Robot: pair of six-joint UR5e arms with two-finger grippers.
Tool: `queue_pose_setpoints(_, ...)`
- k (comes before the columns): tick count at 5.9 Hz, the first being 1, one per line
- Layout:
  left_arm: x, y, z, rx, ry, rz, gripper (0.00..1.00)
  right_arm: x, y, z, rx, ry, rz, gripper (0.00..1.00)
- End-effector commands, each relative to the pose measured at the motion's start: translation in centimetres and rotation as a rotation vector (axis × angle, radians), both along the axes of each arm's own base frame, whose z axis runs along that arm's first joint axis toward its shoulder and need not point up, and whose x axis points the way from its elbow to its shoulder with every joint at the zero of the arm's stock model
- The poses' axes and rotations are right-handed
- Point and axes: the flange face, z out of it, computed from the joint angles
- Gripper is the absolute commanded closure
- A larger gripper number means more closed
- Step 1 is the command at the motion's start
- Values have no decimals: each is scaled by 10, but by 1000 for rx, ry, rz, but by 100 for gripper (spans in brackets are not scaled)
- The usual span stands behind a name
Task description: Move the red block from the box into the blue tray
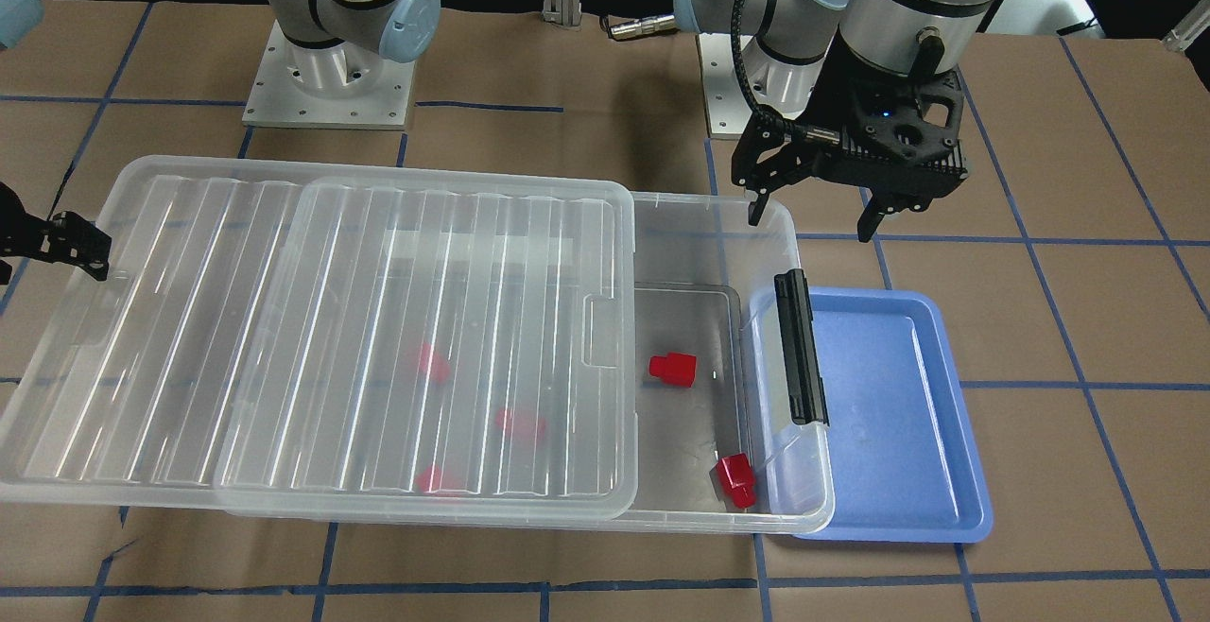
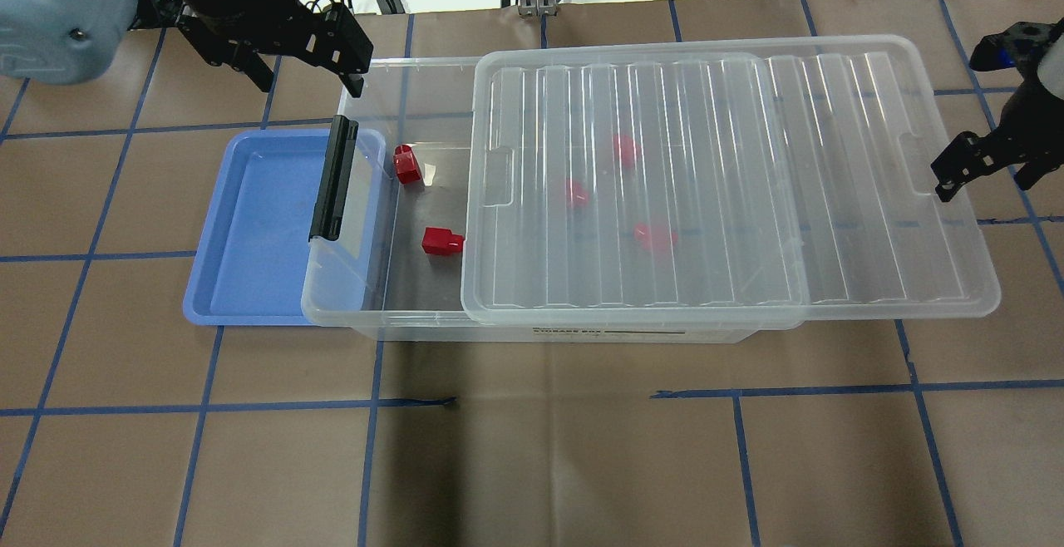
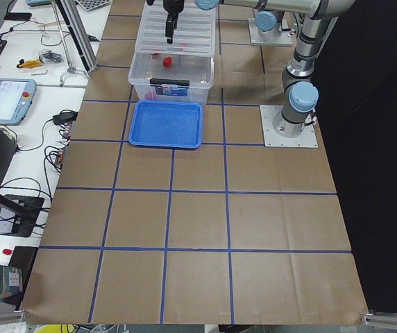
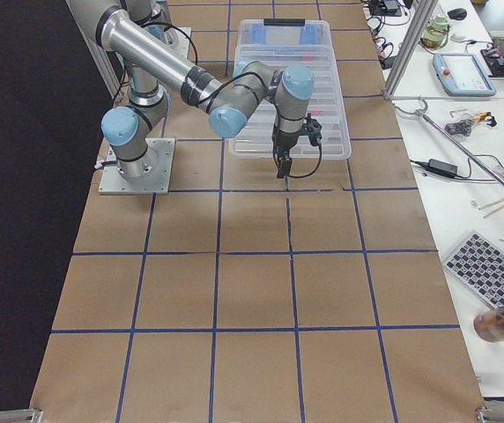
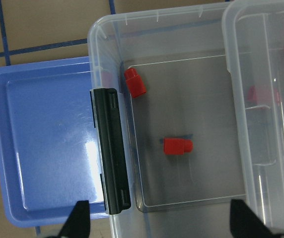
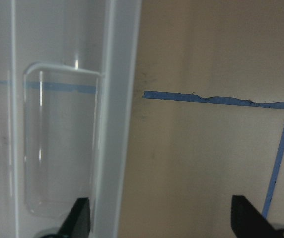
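The clear box [image 2: 342, 314] lies across the table, its ribbed lid [image 2: 665, 189] slid toward my right so the left end is uncovered. Two red blocks [image 2: 406, 165] [image 2: 440, 241] lie on the uncovered floor; in the left wrist view they show as one block [image 5: 134, 82] and another [image 5: 177, 146]. Three more red blocks [image 2: 625, 150] show blurred under the lid. The blue tray [image 2: 258, 223] is empty, partly under the box's latch end. My left gripper [image 2: 310, 81] is open above the box's left end. My right gripper [image 2: 985, 181] is open at the lid's right edge [image 6: 124, 99].
A black latch bar [image 2: 334, 179] stands at the box's left end over the tray's edge. The arm bases [image 1: 326, 83] are at the back of the table. Brown paper with blue tape lines [image 2: 532, 401] covers the table.
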Motion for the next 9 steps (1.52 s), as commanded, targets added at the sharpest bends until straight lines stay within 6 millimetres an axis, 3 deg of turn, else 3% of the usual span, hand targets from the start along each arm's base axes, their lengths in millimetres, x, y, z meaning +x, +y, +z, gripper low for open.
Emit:
queue_pose_setpoints(1, -7, 1, -13, 19, -33, -357, 2, -12, 3, 2, -5, 2, 0, 0)
queue_pose_setpoints(3, -14, 7, -42, 71, -58, -870, 2, -12, 1, 20, -38, 15, -12, 0)
queue_pose_setpoints(4, -12, 8, -44, 73, -66, -1011, 2, -12, -4, 38, -75, 24, -13, 0)
queue_pose_setpoints(5, -14, -1, -63, 94, -58, -1159, 2, -11, -13, 71, -128, 51, -34, 0)
queue_pose_setpoints(6, -15, -5, -65, 86, -64, -1219, 2, 12, -14, 95, -156, 46, -49, 0)
queue_pose_setpoints(7, -16, -9, -76, 68, -61, -1323, 2, 47, -5, 120, -183, 39, -85, 0)
queue_pose_setpoints(9, -18, -23, -121, 118, -28, -1337, 3, 138, 3, 170, -176, -41, -193, 0)
